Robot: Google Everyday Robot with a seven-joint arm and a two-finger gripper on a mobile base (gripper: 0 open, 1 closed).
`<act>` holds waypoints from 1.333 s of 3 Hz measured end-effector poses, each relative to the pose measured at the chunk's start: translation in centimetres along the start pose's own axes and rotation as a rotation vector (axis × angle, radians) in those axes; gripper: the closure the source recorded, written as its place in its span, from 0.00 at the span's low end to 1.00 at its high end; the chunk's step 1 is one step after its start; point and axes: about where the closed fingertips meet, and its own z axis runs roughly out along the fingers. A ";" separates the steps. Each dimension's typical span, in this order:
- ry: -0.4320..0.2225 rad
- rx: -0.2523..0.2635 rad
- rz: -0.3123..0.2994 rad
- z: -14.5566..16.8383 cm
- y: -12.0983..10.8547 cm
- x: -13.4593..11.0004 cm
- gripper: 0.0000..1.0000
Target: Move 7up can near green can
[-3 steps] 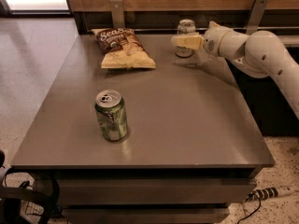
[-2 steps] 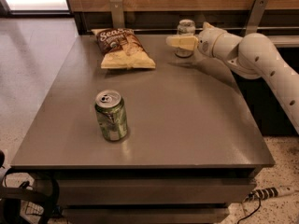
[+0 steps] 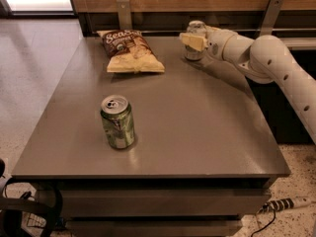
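The 7up can (image 3: 196, 28), pale silver-white with a silver top, stands upright at the back of the table, right of centre. My gripper (image 3: 193, 40) is at this can, reaching in from the right on a white arm (image 3: 266, 58), and its cream-coloured end covers the can's middle. The green can (image 3: 117, 122), shiny metallic green with a silver top, stands upright near the front left of the table, far from the 7up can.
A brown and yellow chip bag (image 3: 129, 52) lies at the back left of the grey table (image 3: 197, 132). A wooden wall with metal brackets runs behind the table. A power strip (image 3: 286, 204) and cables lie on the floor in front.
My gripper has moved a little to the left, closing in on the 7up can. The cans and the chip bag have not moved.
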 end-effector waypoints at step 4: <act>0.001 -0.012 0.002 0.7 0.7 0.1 1.00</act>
